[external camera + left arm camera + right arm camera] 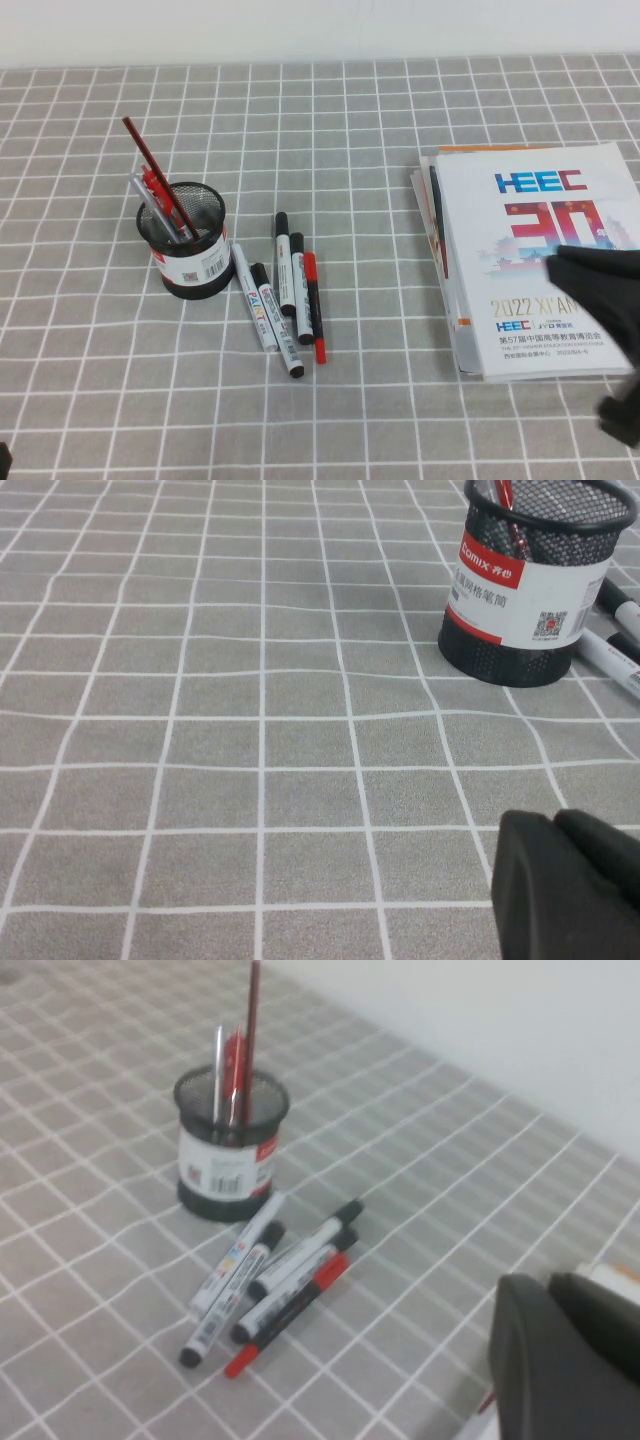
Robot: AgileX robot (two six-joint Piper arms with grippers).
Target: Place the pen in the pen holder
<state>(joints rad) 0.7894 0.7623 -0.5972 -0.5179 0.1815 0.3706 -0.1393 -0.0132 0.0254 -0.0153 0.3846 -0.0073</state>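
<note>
High view: pen (pixel 150 172) already stands tilted in pen holder (pixel 183 241), far left. Light, stiff, slippery; I'd pinch mid-shaft. My right pincer (pixel 610 330) near right, left pincer (pixel 565 890) low; both are closed.

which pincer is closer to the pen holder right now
Left, as far as the views show. The left pincer sits low at the near left table edge, diagonally before the pen holder. The right pincer hangs far right, over the booklets.
</note>
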